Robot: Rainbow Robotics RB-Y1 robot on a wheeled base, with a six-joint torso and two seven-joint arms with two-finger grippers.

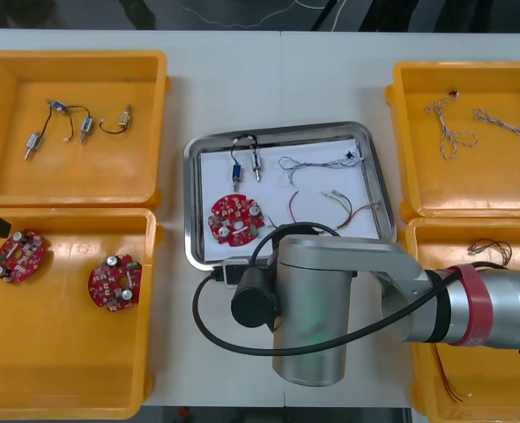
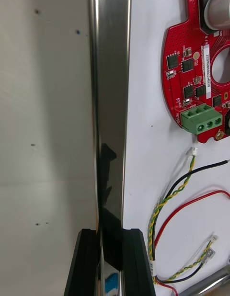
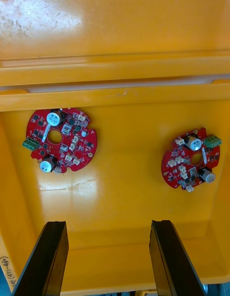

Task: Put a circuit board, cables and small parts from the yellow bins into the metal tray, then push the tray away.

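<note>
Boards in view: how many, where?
3. One board in the tray; two in the near left bin, one by its left wall, one by its right wall. Right arm covers the tray's near edge; more may hide.

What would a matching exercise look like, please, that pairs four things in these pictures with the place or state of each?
Things:
1. right gripper
2. left gripper
3. two circuit boards
4. metal tray

Places or states:
a. lying in the near left yellow bin
b. white inside, with a shiny rim
c. fingers open, over the near left yellow bin
d. fingers shut on the tray's near rim

Pairs: 1-d, 2-c, 3-a, 4-b.
</note>
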